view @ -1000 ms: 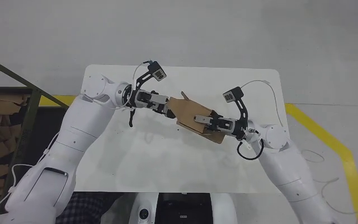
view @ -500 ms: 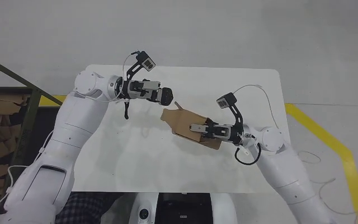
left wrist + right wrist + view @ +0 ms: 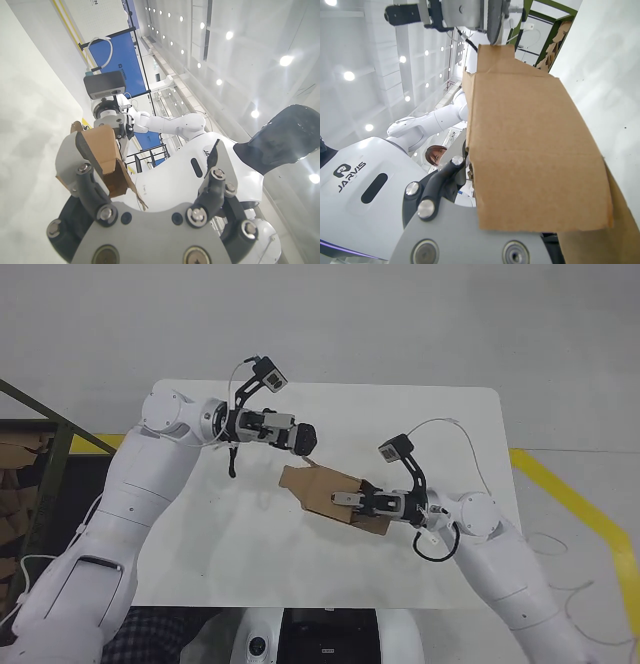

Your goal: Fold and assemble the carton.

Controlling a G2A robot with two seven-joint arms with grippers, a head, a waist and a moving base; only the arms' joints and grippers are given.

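My right gripper [image 3: 346, 500] is clenched on the brown corrugated cardboard carton [image 3: 322, 490], gripping one of its walls. In my right wrist view that wall [image 3: 530, 150] runs straight out from between my fingers. One finger [image 3: 457, 150] shows just beside it and the other is hidden behind the board. The carton is partly opened, with loose flaps. It sits a little toward 3 o'clock of the middle of the white rectangular table [image 3: 250, 554], and my right arm comes in to it from about 4 o'clock. I cannot tell whether its underside touches the tabletop. My left gripper [image 3: 305, 441] is at about 11 o'clock from the carton, near it but apart. Its fingers [image 3: 82, 150] are spread wide and hold nothing, and my left wrist view shows the carton [image 3: 105, 150] beyond them.
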